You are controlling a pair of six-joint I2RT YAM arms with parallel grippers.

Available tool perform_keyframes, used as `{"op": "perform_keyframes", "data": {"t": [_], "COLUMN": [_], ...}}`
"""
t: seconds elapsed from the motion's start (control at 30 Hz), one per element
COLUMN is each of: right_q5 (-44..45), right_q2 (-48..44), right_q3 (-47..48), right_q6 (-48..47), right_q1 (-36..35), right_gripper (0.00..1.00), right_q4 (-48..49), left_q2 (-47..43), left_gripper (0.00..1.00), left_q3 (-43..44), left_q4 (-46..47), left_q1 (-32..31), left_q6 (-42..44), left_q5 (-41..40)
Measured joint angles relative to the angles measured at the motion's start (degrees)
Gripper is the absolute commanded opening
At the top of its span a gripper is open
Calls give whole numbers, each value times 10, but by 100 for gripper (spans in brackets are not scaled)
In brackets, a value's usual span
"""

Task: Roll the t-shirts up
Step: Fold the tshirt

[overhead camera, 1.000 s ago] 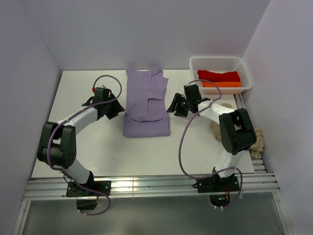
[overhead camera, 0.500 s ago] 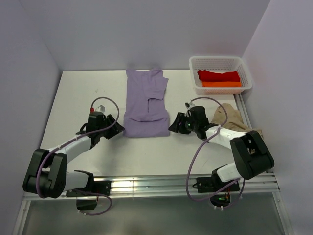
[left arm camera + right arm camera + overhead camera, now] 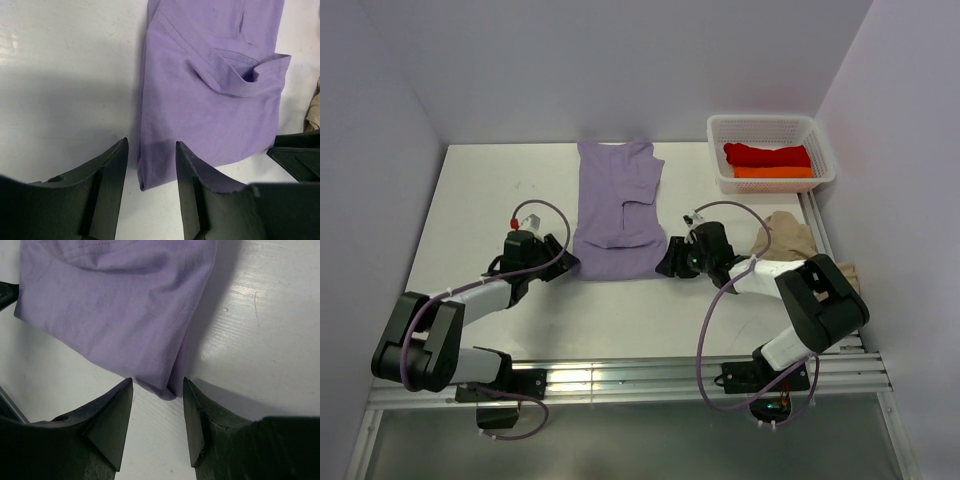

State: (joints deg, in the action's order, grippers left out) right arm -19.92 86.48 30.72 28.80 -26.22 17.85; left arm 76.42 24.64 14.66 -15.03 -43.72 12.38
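Note:
The lavender t-shirt [image 3: 618, 205] lies folded lengthwise on the white table, its hem toward me. My left gripper [image 3: 566, 264] is open at its near left corner [image 3: 145, 185], which sits between the jaws. My right gripper [image 3: 667, 266] is open at the near right corner [image 3: 170, 390], which also sits between the jaws. The beige t-shirt [image 3: 790, 238] lies crumpled at the right, partly behind my right arm. The red t-shirt [image 3: 767, 154] and the orange t-shirt [image 3: 772, 172] lie rolled in the basket.
The white mesh basket [image 3: 772, 128] stands at the back right corner. Lavender walls close in the table on three sides. A metal rail runs along the near edge.
Both arms have come down from the shirt's sides to its near hem. In the last half second each gripper closed in on its corner of the shirt.

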Motion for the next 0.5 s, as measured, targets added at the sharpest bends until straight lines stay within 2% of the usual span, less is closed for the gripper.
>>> {"op": "perform_keyframes", "data": {"t": [0.13, 0.2, 0.23, 0.37, 0.5], "right_q5": [-1, -4, -6, -9, -7], "right_q2": [9, 16, 20, 24, 24], "right_q3": [0, 0, 0, 0, 0], "right_q6": [-1, 0, 0, 1, 3], "right_q1": [-1, -1, -1, -1, -2], "right_gripper": [36, 31, 23, 1, 0], "right_q4": [7, 10, 11, 12, 11], "left_q2": [7, 8, 8, 11, 11], "left_gripper": [49, 49, 48, 48, 47], "left_q3": [-6, -6, -6, -6, -6], "left_q4": [20, 25, 27, 34, 40], "left_q1": [-1, -1, -2, -2, -5], "left_q6": [0, 1, 1, 2, 2], "left_q5": [14, 17, 18, 25, 30]}}
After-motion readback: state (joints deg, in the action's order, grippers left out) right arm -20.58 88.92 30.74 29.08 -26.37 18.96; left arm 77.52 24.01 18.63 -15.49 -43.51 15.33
